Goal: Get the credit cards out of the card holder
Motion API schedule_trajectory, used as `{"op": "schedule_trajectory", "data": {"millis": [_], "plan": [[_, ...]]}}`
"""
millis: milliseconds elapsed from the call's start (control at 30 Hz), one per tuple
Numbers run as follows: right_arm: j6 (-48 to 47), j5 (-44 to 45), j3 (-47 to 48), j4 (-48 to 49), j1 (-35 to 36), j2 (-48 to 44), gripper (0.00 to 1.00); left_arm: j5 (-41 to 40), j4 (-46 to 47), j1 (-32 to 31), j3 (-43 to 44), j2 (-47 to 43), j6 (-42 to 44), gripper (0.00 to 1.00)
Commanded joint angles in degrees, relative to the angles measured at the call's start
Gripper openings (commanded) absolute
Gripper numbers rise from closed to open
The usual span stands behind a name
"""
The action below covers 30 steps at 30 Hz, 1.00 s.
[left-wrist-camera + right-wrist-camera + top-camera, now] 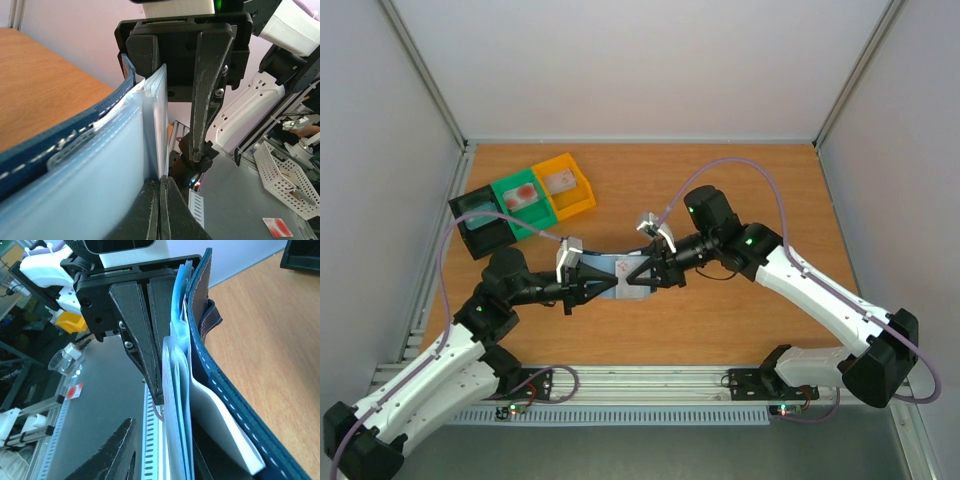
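The card holder (pixel 623 272), navy with pale blue inner pockets, hangs above the table between both grippers. My left gripper (pixel 603 280) is shut on the edge of a thin pale inner leaf (pixel 159 125); its fingers (pixel 150 210) press together in the left wrist view. My right gripper (pixel 642 272) stands open around the opposite edge. One finger (pixel 112 452) is clear of the pockets (pixel 176 390), the other is mostly hidden behind them. A white card-like sheet (pixel 225 430) lies against the navy cover (pixel 235 390). No credit card shows plainly in the holder.
At the back left stand a black bin (pixel 485 222), a green bin (pixel 520 203) holding a pale card with red marks (pixel 525 192), and a yellow bin (pixel 578 192) holding a pale card (pixel 560 181). Wooden tabletop (pixel 750 180) lies around them.
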Motion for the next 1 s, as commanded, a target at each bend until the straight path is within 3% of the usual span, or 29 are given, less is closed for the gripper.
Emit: {"op": "schedule_trajectory", "data": {"millis": [0,333,667,700,767,833,900,967], "plan": [[0.86,-0.24,-1.35,1.1,0.07,-0.34,0.24,2.82,7.24,-0.04,1.69,-0.78,-0.15,0.0],[-3.11,2.34,-2.61,-4.52,-0.41,-3.66,0.01,4.65,1.44,1.53,2.69,-2.17,2.59,0.0],[-5.01,2.92,-2.45,-7.28,-2.06,-5.49,0.02,6.17,-6.82,2.07,4.63,-2.77,8.26,0.0],[-5.2,2.92,-2.29,-7.47,-2.12,-5.47,0.05,6.31,-6.94,2.09,4.64,-2.71,8.51,0.0],[-5.02,2.65,-1.91,-7.59,-2.27,-5.09,0.19,6.49,-6.86,2.08,4.84,-2.56,8.8,0.0],[-4.87,1.7,-1.34,-7.68,-2.24,-4.36,0.23,6.64,-6.19,2.08,4.81,-2.11,8.89,0.0],[-4.96,0.8,-0.95,-7.64,-2.23,-4.09,0.19,6.75,-5.66,2.14,4.6,-1.77,8.57,0.0],[-4.9,0.32,-1.03,-7.17,-2.19,-4.23,0.08,6.71,-2.9,2.1,3.93,-1.36,7.8,0.0]]}}
